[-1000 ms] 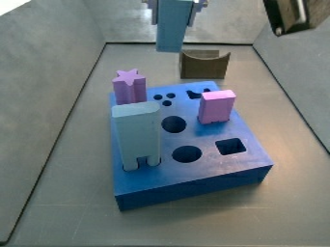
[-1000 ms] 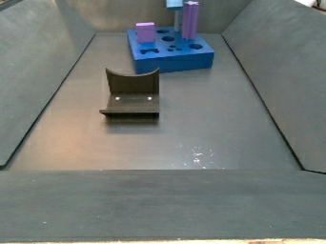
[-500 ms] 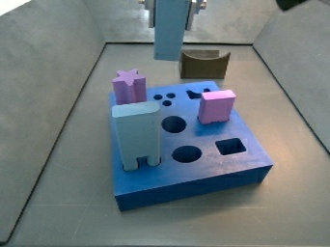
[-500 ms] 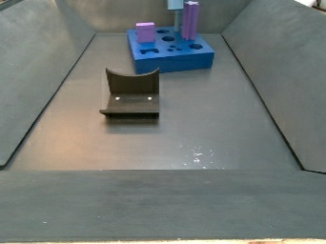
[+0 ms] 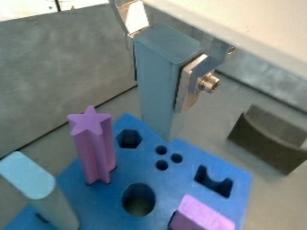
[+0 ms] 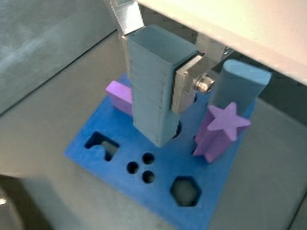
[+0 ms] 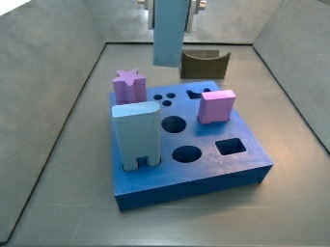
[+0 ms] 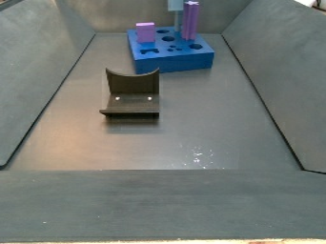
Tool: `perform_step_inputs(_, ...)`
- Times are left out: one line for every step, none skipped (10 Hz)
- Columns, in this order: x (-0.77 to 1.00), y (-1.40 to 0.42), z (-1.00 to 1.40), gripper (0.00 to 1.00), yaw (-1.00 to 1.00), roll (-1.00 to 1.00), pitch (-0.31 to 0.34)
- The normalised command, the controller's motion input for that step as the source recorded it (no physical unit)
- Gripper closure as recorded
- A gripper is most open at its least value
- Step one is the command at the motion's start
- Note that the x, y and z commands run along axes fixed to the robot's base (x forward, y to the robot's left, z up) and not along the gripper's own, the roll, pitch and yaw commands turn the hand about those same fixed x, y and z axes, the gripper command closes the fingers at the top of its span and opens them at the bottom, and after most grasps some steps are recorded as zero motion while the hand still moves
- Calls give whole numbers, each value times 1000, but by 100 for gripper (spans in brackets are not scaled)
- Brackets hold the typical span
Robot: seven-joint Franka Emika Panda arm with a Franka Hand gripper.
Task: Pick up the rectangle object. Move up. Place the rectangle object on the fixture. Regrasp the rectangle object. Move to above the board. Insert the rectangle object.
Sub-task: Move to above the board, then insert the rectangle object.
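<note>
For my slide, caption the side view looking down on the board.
Gripper holds the grey bar upright above the blue board, fixture empty behind.

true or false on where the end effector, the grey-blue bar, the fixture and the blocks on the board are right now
1. The end effector is shut on the rectangle object, held upright above the board. True.
2. The fixture has a piece resting in it. False: in both side views its cradle is empty.
3. A purple star-shaped block stands on the board. True.
4. The rectangle object is already seated in a hole. False: in a side view it hangs in the air, its lower end clear of the board.
5. The pink block lies on the floor beside the board. False: it stands on the board's top.
</note>
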Motion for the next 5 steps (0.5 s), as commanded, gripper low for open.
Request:
perform_step_inputs(-47, 37, 9, 100, -22, -973, -66)
perform_step_inputs(-51, 35, 6, 100, -13, -621, -60)
perform_step_inputs(-47, 32, 9, 100, -11, -487, -68)
perform_step_inputs(-111, -251, -120, 100, 163, -226, 0)
perform_step_inputs(-189, -331, -131, 100, 251, -209, 0)
